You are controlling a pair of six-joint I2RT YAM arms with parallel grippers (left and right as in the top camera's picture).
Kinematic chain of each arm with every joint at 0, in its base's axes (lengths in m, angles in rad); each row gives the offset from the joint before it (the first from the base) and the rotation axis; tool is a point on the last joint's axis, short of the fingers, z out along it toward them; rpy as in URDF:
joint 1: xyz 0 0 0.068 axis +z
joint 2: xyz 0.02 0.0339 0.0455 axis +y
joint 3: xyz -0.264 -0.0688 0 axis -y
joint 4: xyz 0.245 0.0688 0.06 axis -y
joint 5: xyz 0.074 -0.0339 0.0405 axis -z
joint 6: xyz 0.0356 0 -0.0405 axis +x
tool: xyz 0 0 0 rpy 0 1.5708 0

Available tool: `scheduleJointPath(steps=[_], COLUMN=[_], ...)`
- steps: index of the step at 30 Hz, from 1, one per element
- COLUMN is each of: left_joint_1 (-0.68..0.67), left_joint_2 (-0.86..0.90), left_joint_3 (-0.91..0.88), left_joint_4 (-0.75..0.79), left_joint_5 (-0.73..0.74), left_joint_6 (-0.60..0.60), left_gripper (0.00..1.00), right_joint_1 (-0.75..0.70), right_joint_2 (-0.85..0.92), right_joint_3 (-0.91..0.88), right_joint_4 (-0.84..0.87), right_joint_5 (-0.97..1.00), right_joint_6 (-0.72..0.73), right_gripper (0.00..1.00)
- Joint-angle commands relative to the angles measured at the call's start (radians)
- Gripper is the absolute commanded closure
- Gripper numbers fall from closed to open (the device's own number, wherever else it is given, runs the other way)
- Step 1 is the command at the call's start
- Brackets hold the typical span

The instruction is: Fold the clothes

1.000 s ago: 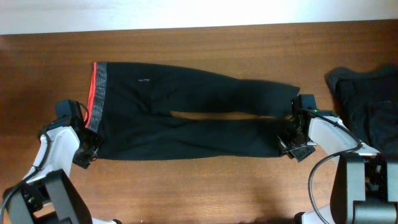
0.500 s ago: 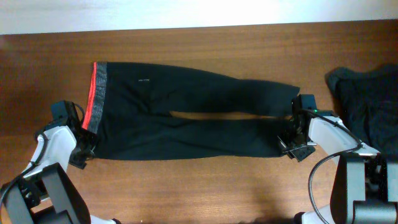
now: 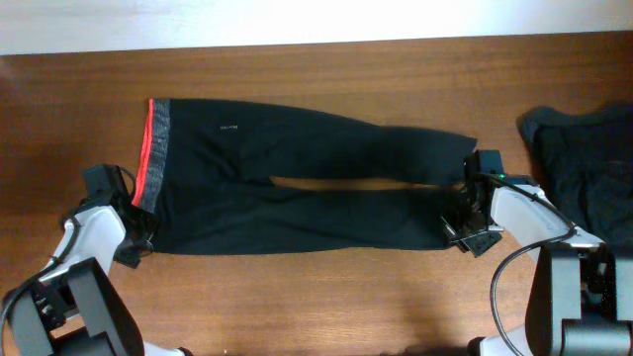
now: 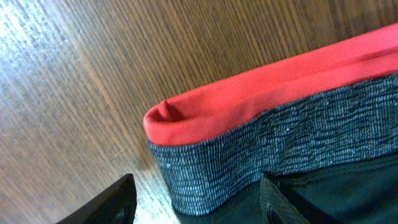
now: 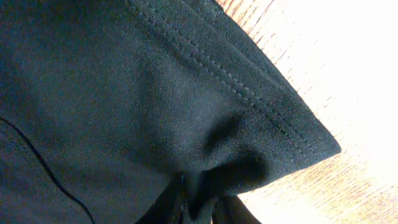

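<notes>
Wooden table (image 3: 326,297), trousers (image 3: 227,168) outspread

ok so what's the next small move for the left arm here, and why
Probably ease the left gripper a little further over the waistband corner and close. Its jaws stand open with the red-edged corner lying between them, ungripped, while the right gripper is still slightly open over the trousers at the leg hem. Once both ends are held, folding could likely start.

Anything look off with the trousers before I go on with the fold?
Mostly tidy. The trousers lie flat, but the legs splay apart, bare table showing between them, and the fabric bunches where the right hand sits at the cuff.
</notes>
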State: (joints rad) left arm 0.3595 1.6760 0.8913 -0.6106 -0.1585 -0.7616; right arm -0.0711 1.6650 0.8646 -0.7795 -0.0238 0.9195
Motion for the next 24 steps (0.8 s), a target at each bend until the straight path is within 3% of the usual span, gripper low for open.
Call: scheduleJointPath(steps=[1, 13, 16, 24], left_joint_1=[0.006, 0.006, 0.006, 0.006], left_joint_2=[0.012, 0.014, 0.014, 0.014], left_joint_3=[-0.018, -0.029, -0.029, -0.030], left_joint_4=[0.012, 0.009, 0.009, 0.017], left_joint_5=[-0.016, -0.007, -0.003, -0.003], left_joint_6=[-0.012, -0.013, -0.013, -0.013], left_gripper=[0.37, 0.41, 0.46, 0.46], right_joint_1=[-0.003, -0.003, -0.003, -0.003], right_joint_2=[-0.008, -0.008, -0.008, -0.008], right_joint_3=[-0.021, -0.021, -0.021, -0.021], right_joint_4=[0.011, 0.010, 0.010, 0.018], right_joint_5=[0.017, 0.008, 0.009, 0.010], right_joint_6=[0.002, 0.002, 0.002, 0.002], right_gripper=[0.81, 0.81, 0.81, 0.81])
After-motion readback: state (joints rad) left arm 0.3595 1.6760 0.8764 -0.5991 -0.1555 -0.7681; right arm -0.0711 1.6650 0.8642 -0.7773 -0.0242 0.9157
